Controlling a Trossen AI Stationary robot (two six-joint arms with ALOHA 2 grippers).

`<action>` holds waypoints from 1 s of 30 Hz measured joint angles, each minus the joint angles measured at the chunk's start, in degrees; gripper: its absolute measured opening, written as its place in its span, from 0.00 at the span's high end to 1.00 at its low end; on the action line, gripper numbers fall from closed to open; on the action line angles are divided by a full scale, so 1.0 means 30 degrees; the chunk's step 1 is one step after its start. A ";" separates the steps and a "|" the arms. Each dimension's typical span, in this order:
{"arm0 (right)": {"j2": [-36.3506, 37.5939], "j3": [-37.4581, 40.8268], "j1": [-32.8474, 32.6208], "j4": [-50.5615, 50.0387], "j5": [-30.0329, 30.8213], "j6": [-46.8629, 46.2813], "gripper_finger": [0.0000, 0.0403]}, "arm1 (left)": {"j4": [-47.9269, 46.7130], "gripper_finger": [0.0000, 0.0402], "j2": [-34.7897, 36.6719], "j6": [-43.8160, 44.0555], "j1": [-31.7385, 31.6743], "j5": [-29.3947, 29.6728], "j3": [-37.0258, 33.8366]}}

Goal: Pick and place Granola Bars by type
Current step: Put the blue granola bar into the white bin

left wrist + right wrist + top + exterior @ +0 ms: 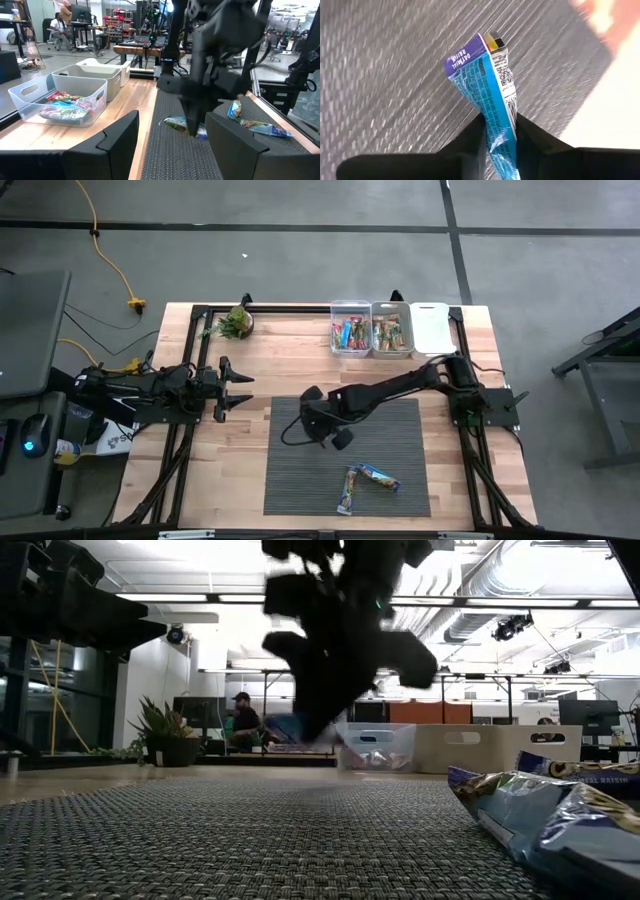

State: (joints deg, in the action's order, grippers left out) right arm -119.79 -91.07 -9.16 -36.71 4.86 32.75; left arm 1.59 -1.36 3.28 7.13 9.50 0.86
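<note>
The right gripper (pixel 496 131) is squeezed shut on a blue bar (pixel 487 85), with one dark finger on each side of the wrapper. This is the right wrist view. The wrapper says "oatmeal raisin" near its end. Under it is the grey mat (pixel 380 65), so the bar is up in the air and not in a bin.

From the high view, the right gripper (pixel 322 425) hangs over the left part of the grey mat (pixel 300 480). Two loose bars (pixel 365 482) lie touching each other on the near part of the mat. At the far edge of the table stand three bins in a row. The left bin (pixel 349 330) and the middle bin (pixel 391 330) have bars in them. The right bin (pixel 431 325) looks white, and nothing shows inside it. The left gripper (pixel 240 389) waits at the left side of the table with its fingers spread wide and nothing in them. A small plant (pixel 236 322) sits at the far left corner.

So most of the job looks done. One bar is being carried, and two more are left to pick up.

In the low view, the right arm is a dark blur, and the held bar is hard to make out. The loose bars (pixel 560 815) are cut off at the right edge.

In the left wrist view, the right arm hides part of the mat. People sit in the room far behind the table.
</note>
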 joint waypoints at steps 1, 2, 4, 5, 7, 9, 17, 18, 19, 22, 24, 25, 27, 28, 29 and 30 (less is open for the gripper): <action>0.0000 -0.0393 -0.0045 -0.0013 0.0199 -0.0393 0.84 | 0.0003 0.43 -0.0002 0.0002 0.0001 0.0000 -0.0002; 0.0000 -0.0784 -0.0090 -0.0082 0.0282 -0.0895 0.84 | -0.0001 0.43 -0.0002 0.0001 -0.0003 0.0000 -0.0007; 0.0007 -0.1636 -0.0111 -0.0259 0.0251 -0.2197 0.84 | -0.0002 0.43 -0.0002 0.0002 -0.0004 0.0000 -0.0007; 0.0007 -0.2130 -0.0104 -0.0363 0.0139 -0.2906 0.85 | -0.0002 0.43 -0.0002 -0.0006 0.0004 0.0000 0.0000; 0.0020 -0.3138 -0.0104 -0.0474 -0.0494 -0.4302 0.85 | 0.0004 0.43 0.0004 0.0002 0.0002 0.0000 0.0000; 0.0036 -0.4138 -0.0065 -0.0525 -0.1472 -0.5378 0.85 | -0.0002 0.43 0.0002 0.0000 0.0002 0.0000 -0.0002; 0.0044 -0.7624 0.0042 -0.0525 -0.5913 -0.7453 0.85 | 0.0003 0.43 -0.0002 0.0002 0.0001 0.0000 0.0000; 0.0044 -0.7960 0.0042 -0.0462 -0.6369 -0.7574 0.85 | -0.0002 0.43 -0.0002 -0.0003 -0.0001 0.0000 -0.0007; 0.0044 -0.8252 0.0042 -0.0315 -0.6767 -0.7720 0.85 | -0.0002 0.43 -0.0002 -0.0001 0.0004 0.0000 -0.0007; 0.0066 -0.8901 0.0049 0.0290 -0.7590 -0.8125 0.85 | -0.0002 0.43 -0.0002 0.0002 0.0002 0.0000 -0.0001; 0.0066 -0.9298 0.0049 0.0592 -0.7766 -0.8332 0.85 | -0.0002 0.43 0.0000 0.0000 -0.0002 0.0000 -0.0003; 0.0066 -0.9479 0.0050 0.0727 -0.7757 -0.8342 0.85 | 0.0005 0.43 0.0002 0.0002 0.0000 0.0000 -0.0007; 0.0066 -0.9869 0.0057 0.0772 -0.7461 -0.8335 0.85 | -0.0002 0.43 -0.0002 -0.0004 0.0004 0.0000 -0.0005; 0.0066 -1.0103 0.0070 0.0737 -0.7217 -0.8342 0.85 | -0.0002 0.43 0.0005 -0.0005 0.0003 0.0000 -0.0007; 0.0066 -1.0356 0.0129 0.0704 -0.7161 -0.8349 0.85 | 0.0005 0.43 -0.0002 -0.0006 -0.0004 0.0000 -0.0007; 0.0066 -1.0649 0.0194 0.0704 -0.7136 -0.8349 0.85 | -0.0002 0.43 0.0000 -0.0004 -0.0002 0.0000 -0.0006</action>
State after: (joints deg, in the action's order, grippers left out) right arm -119.59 -123.02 -8.58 -34.60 -16.55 7.70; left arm 1.58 -1.36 3.27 7.12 9.50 0.85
